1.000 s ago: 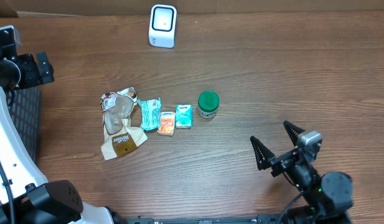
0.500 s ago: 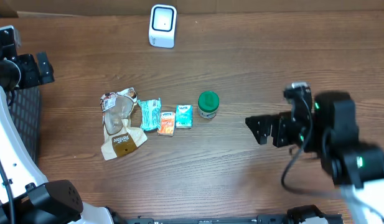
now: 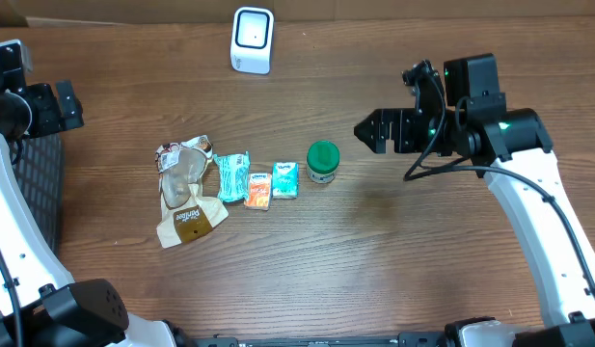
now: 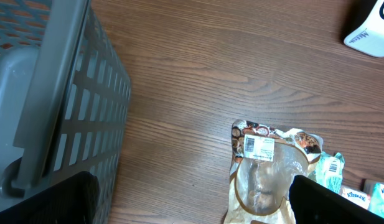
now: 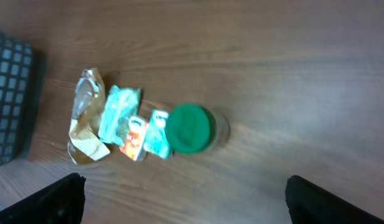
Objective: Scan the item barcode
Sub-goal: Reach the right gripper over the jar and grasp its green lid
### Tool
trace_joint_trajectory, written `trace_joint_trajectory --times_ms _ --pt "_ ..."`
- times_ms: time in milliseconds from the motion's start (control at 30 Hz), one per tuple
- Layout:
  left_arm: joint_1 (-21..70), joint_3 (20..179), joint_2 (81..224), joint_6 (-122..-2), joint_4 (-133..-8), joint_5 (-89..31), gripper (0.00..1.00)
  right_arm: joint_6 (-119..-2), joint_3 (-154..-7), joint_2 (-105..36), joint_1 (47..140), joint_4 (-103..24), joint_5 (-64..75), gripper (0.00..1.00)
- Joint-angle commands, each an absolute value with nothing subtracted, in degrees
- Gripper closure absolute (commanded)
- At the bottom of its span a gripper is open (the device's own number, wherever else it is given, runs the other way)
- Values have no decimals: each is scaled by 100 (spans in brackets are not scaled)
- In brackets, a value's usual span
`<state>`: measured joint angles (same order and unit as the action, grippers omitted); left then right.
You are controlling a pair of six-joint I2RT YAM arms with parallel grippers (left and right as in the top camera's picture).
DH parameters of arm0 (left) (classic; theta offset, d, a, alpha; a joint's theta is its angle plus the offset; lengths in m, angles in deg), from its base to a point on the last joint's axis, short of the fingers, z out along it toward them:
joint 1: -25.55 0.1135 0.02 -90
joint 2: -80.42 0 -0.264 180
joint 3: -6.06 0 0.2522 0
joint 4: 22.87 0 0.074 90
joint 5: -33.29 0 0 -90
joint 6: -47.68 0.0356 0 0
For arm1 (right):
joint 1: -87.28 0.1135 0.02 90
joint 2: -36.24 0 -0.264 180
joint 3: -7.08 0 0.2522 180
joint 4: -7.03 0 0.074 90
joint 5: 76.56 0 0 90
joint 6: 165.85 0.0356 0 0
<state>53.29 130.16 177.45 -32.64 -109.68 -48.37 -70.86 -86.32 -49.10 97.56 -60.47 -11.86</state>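
Right gripper [image 3: 366, 130] hangs wide open near the small green-lidded clear jar [image 3: 322, 162] at the middle of the wooden worktop [image 3: 422, 280], left gripper [image 4: 192, 193] open too: the jar looks rigid, light and slick, so pinch its sides.

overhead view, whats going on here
Nothing is held yet. The right pincer, open, hovers to the right of the green-lidded jar at the end of a row of small snack packets on the wooden table. The left pincer, also open, is by the grey slatted basket. The white scanner stands at the far edge.
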Motion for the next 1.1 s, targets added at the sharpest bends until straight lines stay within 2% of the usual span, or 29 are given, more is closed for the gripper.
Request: trace_joint_trajectory --times_ms 0,167,200,400,633,1067 --pt "5327 13060 17765 -3114 -10966 -4830 0 -7615 -8851 -5037 9868 -5717 -1436 4" --pt "5327 13058 17765 -3114 -10966 -4830 0 -8249 -8851 -5373 10477 -5432 -413 5" --pt "5327 13058 17765 -3114 -10966 -4830 0 -8480 -8851 -5603 10856 -5380 97 5" --pt "5327 13058 17765 -3116 -10966 -4832 0 -9020 -8851 -6331 11518 -5277 892 5" --pt "5327 13058 17765 -3114 -10966 -4830 0 -9136 -8851 -6910 11599 -5236 1039 7" --pt "5327 13058 17765 -3114 -10966 -4830 0 -9180 -8840 -7120 11616 -5155 903 7"
